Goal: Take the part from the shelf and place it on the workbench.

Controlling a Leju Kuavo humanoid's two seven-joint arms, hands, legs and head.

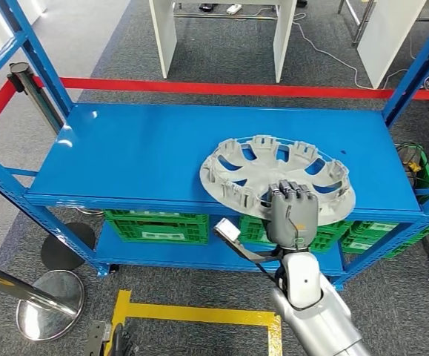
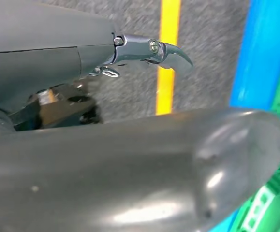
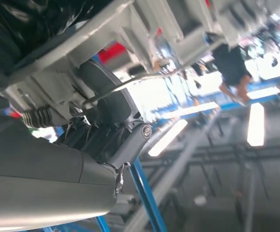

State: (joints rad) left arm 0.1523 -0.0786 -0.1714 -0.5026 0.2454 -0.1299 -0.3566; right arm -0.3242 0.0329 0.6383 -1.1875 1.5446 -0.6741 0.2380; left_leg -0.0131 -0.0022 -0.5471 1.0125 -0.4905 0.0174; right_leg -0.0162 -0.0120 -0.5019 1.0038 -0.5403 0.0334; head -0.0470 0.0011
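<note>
The part is a grey spoked wheel cover (image 1: 256, 167) held up over the right half of the blue shelf (image 1: 133, 156), its near rim jutting past the shelf's front edge. My right hand (image 1: 293, 215) grips that near rim, fingers curled over the top. In the right wrist view the cover's ribbed underside (image 3: 131, 29) sits just above my dark fingers (image 3: 109, 125). My left hand (image 1: 111, 341) hangs low at the bottom left and holds nothing. The left wrist view has its thick thumb (image 2: 131, 159) apart from a finger (image 2: 156, 50) over grey floor.
Green crates (image 1: 155, 226) stand on the lower shelf. A red barrier belt (image 1: 229, 89) runs behind the shelf, and a stanchion base (image 1: 50, 304) stands at the front left. Yellow floor tape (image 1: 201, 315) lies before me. Blue uprights (image 1: 413, 70) flank the shelf.
</note>
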